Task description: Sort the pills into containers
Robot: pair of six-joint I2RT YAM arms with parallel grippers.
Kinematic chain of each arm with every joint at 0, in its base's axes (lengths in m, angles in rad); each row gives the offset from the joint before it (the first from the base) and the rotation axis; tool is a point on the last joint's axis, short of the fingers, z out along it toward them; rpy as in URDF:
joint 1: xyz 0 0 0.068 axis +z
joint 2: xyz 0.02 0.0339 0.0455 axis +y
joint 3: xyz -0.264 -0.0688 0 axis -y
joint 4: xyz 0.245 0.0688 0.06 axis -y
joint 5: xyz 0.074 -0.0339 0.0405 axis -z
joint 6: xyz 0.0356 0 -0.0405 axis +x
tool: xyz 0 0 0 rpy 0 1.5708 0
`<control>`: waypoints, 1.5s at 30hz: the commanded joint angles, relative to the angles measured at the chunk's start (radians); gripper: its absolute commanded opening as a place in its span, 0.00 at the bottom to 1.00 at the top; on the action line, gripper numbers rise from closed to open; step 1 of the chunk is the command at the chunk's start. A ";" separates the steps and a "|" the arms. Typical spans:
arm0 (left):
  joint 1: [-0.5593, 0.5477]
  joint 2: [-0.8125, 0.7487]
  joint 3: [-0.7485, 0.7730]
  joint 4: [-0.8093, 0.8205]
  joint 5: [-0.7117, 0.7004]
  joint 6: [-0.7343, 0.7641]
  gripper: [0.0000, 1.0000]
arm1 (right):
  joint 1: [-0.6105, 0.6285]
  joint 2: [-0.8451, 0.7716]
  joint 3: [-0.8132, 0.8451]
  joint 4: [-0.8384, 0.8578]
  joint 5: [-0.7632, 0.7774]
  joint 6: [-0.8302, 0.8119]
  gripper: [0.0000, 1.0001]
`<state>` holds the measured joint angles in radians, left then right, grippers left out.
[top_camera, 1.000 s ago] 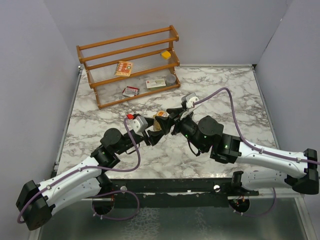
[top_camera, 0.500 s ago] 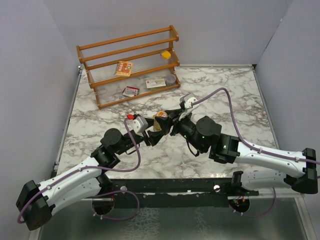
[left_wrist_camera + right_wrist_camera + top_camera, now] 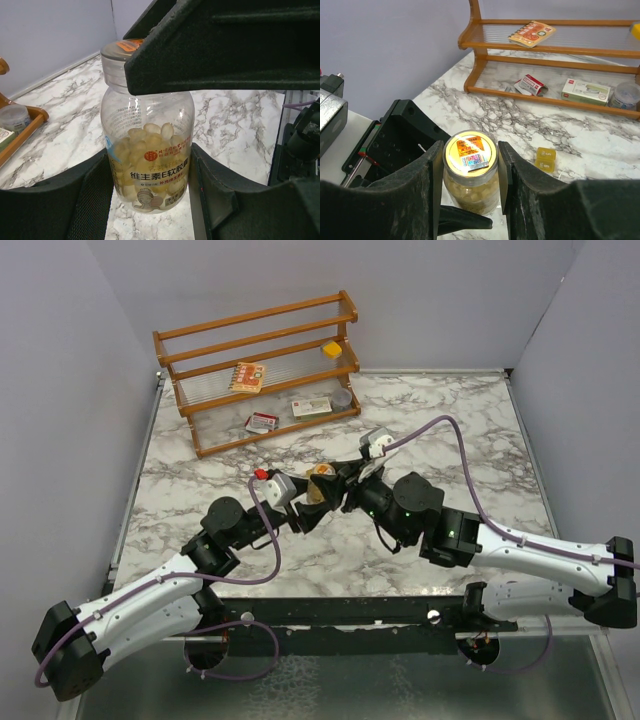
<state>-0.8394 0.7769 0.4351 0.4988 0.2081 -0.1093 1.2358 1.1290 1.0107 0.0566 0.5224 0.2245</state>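
Note:
A round clear jar [image 3: 147, 145] of yellowish capsules, with a printed label and an orange-stickered lid [image 3: 470, 152], stands upright over the marble table's middle [image 3: 320, 478]. My left gripper [image 3: 150, 200] is shut on the jar's lower body, its fingers pressed against both sides. My right gripper [image 3: 470, 150] comes from the side and is shut on the lid, its fingers [image 3: 432, 170] touching both edges. A small squarish yellow box [image 3: 545, 158] lies on the table just beyond the jar. The top view does not show it. Another small yellow item [image 3: 332, 348] sits on the rack's middle shelf.
A wooden rack [image 3: 258, 370] stands at the back left. It holds a printed card packet [image 3: 247, 376], two small cartons [image 3: 311, 407] [image 3: 262, 423] and a round clear plastic tub. Both arms cross the table's middle. Grey walls enclose the table.
The right wrist has shifted very slightly. The right gripper has just closed on the lid and the left stays on the jar, which has not visibly moved.

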 commanded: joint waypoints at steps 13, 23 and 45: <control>-0.003 -0.032 0.069 0.066 0.396 -0.035 0.00 | -0.002 -0.240 -0.078 -0.096 -0.200 -0.029 0.01; -0.006 0.013 0.111 0.130 0.625 -0.096 0.00 | -0.002 -0.367 -0.153 -0.053 -0.310 -0.053 0.01; -0.033 0.009 0.106 0.185 0.828 -0.095 0.00 | -0.002 -0.363 -0.130 -0.019 -0.499 -0.168 0.04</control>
<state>-0.8394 0.8146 0.5144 0.5999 0.8326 -0.2287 1.2438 0.7895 0.8555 0.0483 0.0261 0.1200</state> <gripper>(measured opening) 0.548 0.416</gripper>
